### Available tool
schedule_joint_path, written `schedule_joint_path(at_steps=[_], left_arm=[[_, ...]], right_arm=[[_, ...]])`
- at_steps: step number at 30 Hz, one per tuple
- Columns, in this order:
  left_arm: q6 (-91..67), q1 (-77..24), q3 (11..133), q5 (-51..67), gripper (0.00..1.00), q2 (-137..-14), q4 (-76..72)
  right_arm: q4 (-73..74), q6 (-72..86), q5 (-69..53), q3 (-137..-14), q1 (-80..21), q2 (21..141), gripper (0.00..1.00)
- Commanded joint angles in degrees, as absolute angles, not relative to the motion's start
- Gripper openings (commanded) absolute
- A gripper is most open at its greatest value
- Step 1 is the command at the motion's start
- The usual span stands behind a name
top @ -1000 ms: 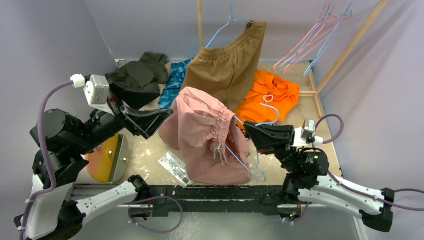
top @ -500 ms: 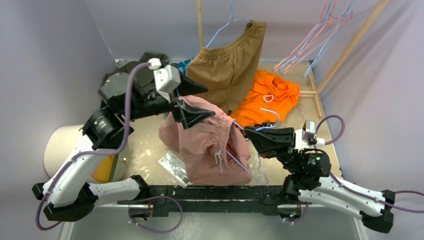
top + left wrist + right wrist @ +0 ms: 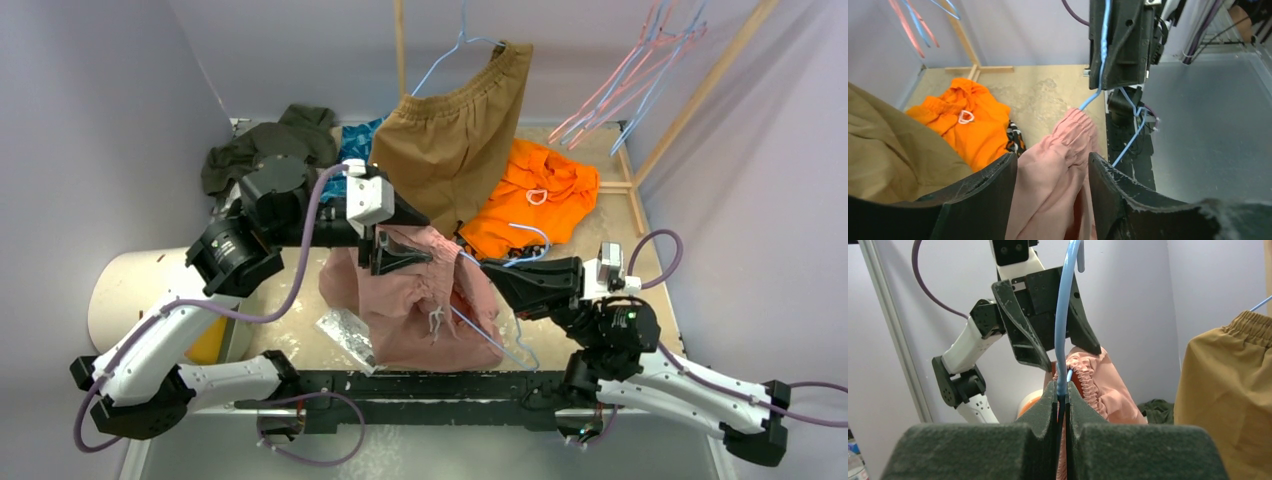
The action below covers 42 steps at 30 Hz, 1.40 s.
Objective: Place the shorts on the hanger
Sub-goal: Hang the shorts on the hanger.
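1. Shorts (image 3: pixel 420 300): dusty pink, heaped at the centre of the top view, lower part on the desk (image 3: pixel 290 290), gathered waistband lifted towards the upper centre.
2. Hanger (image 3: pixel 487 336): thin light-blue wire. It slants from the waistband down to lower right of centre, and in the left wrist view it comes out of the waistband opening.
3. Right pincer (image 3: pixel 500 272): right of the shorts, fingers pinched tight on the hanger wire. The wrist view shows the wire rising from between the pads.
4. Left pincer (image 3: pixel 400 250): at the waistband top, jaws partway apart astride a pink fold. Fabric fills the gap, but no firm squeeze shows.
5. Upper centre: tan-brown shorts (image 3: pixel 460 130) hanging.
6. Just right of them: orange garment (image 3: pixel 540 190) on the desk.
7. Upper left: dark green garment (image 3: pixel 270 150).
8. Upper right: pink hangers (image 3: pixel 620 90).
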<state>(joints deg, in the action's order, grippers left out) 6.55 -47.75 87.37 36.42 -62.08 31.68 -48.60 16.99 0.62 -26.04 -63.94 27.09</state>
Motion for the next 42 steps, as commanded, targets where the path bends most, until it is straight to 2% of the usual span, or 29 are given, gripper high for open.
schedule_joint_path(at_steps=[1,7,13,19,25,32,34,38,42], left_arm=[[10.8,-49.5,86.2,40.0,0.50,-63.4,33.9],[12.8,-50.1,83.4,39.8,0.42,-63.4,36.0],[12.0,-50.1,82.3,41.7,0.26,-63.3,34.3],[5.1,-50.1,78.8,46.3,0.22,-63.1,24.9],[-2.6,-50.7,74.8,49.1,0.21,-62.6,13.6],[-3.7,-52.5,72.5,49.1,0.22,-63.0,12.2],[-4.2,-52.8,71.6,49.0,0.24,-62.9,11.7],[-5.6,-53.0,69.3,48.6,0.34,-61.6,9.1],[-9.4,-53.2,67.5,49.4,0.33,-61.6,3.9]], right_arm=[[-52.2,17.3,-1.3,-29.6,-63.8,27.9,0.00],[-49.8,16.0,-3.3,-32.1,-63.9,29.7,0.00],[-48.5,14.7,-4.1,-34.1,-63.8,31.3,0.00],[-50.7,14.7,-4.7,-34.6,-63.8,34.4,0.00],[-52.3,14.5,-5.2,-35.9,-63.8,37.3,0.00],[-53.5,13.9,-5.6,-38.5,-63.9,40.4,0.00],[-53.8,14.0,-6.1,-38.9,-63.8,41.3,0.00],[-54.8,14.7,-6.2,-38.9,-63.8,42.2,0.00],[-56.2,15.3,-6.8,-39.1,-63.9,43.7,0.00]])
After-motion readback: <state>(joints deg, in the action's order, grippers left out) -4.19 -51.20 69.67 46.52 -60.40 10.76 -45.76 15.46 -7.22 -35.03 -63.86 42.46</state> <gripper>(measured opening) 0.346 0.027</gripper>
